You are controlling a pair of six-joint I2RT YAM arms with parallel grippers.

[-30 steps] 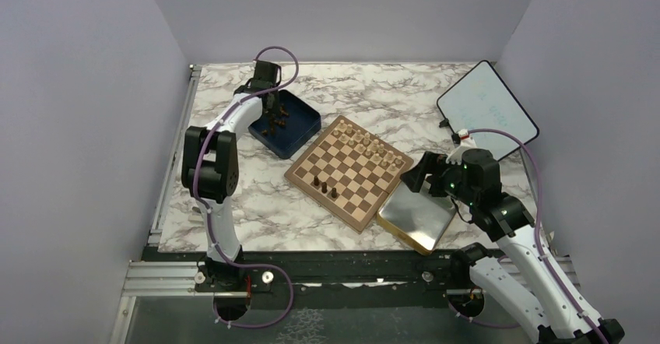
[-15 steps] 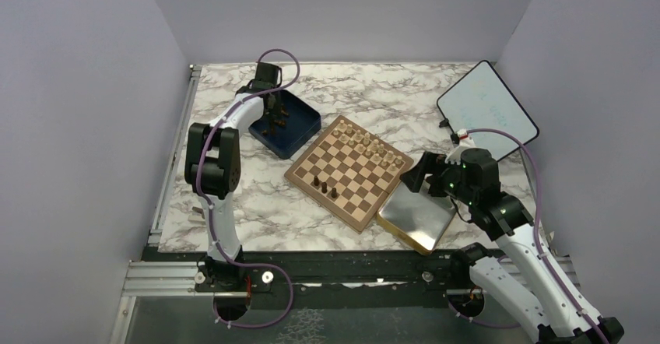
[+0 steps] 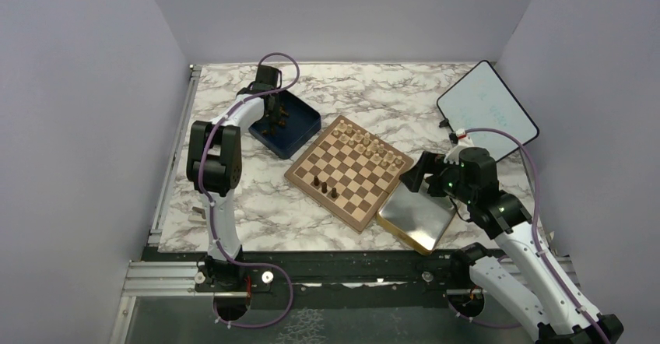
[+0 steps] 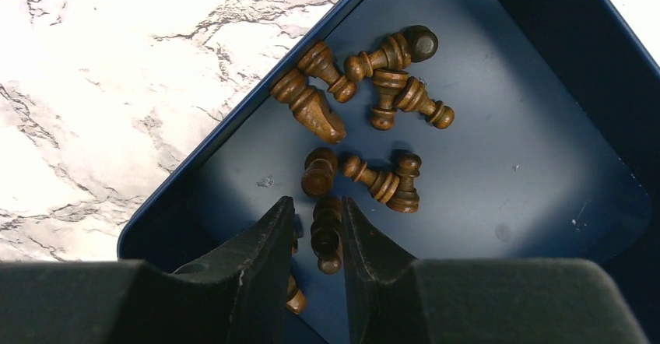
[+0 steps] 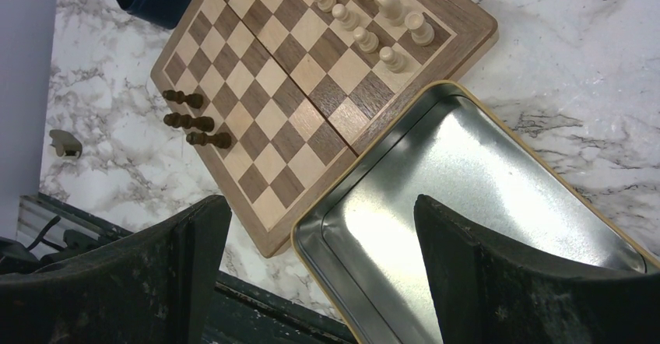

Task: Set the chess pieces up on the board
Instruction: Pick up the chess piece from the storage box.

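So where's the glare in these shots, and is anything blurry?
Right wrist view: white glare streaks on the metal tray, board crisp. Left wrist view: dark chess pieces sharp, soft shadows in the blue box. Top view: evenly lit, detail small.

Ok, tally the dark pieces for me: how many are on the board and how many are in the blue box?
Dark pieces on the board: 3
Dark pieces in the blue box: 10, one half hidden behind a finger
Total in view: 13
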